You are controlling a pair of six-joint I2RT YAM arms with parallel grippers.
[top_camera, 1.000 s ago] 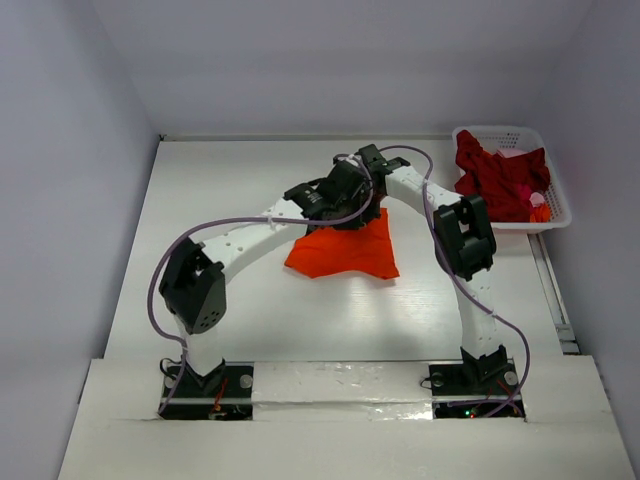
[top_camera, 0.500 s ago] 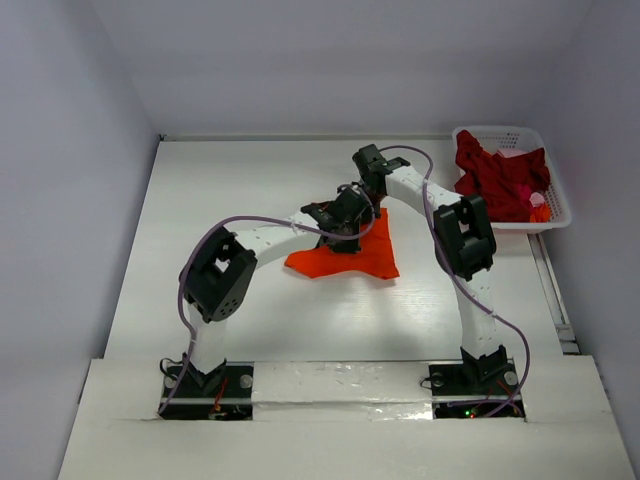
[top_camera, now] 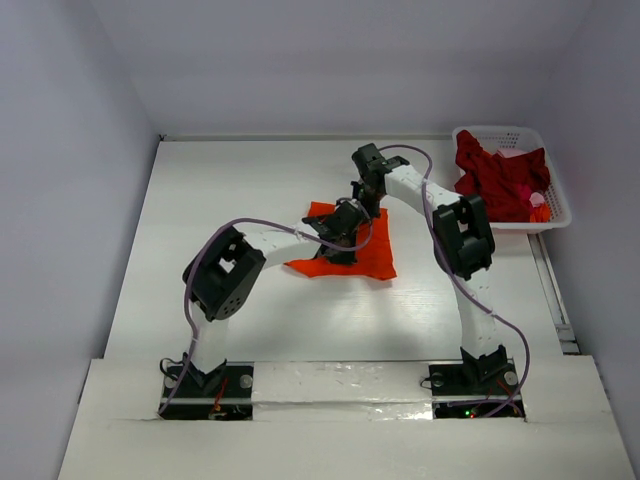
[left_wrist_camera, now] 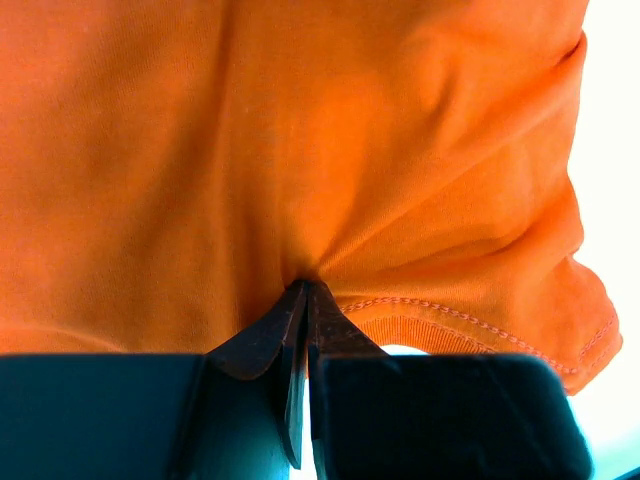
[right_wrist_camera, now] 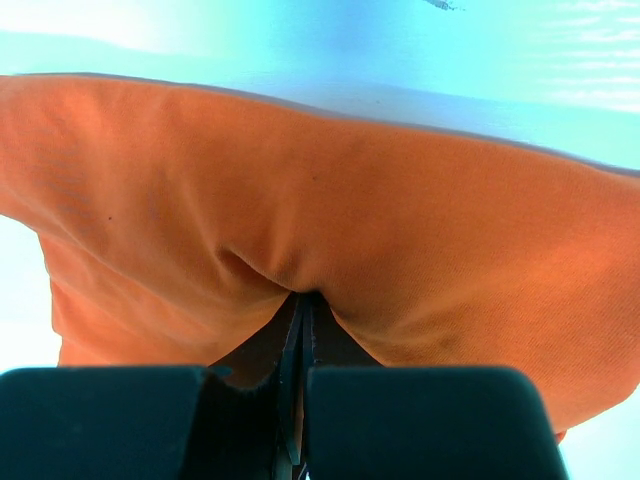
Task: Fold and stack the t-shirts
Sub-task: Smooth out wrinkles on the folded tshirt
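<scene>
The bright orange t-shirt [top_camera: 368,256] lies bunched in the middle of the table. My left gripper [top_camera: 348,222] is shut on its cloth; in the left wrist view the fabric [left_wrist_camera: 300,150] fills the frame and puckers at the gripper [left_wrist_camera: 306,288], with a stitched hem [left_wrist_camera: 470,318] to the right. My right gripper [top_camera: 372,196] is shut on the shirt's far edge; the cloth [right_wrist_camera: 400,220] gathers at the pinch of the gripper [right_wrist_camera: 306,296]. The dark crimson t-shirt [top_camera: 498,178] is piled in the basket at the back right.
A white lattice basket [top_camera: 556,205] stands at the back right edge of the table, with a small pink and orange item [top_camera: 540,207] beside the red cloth. White walls close the table on the left, back and right.
My left gripper has moved down with the orange cloth. The shirt now shows more orange at its far left. My right gripper has barely moved.
</scene>
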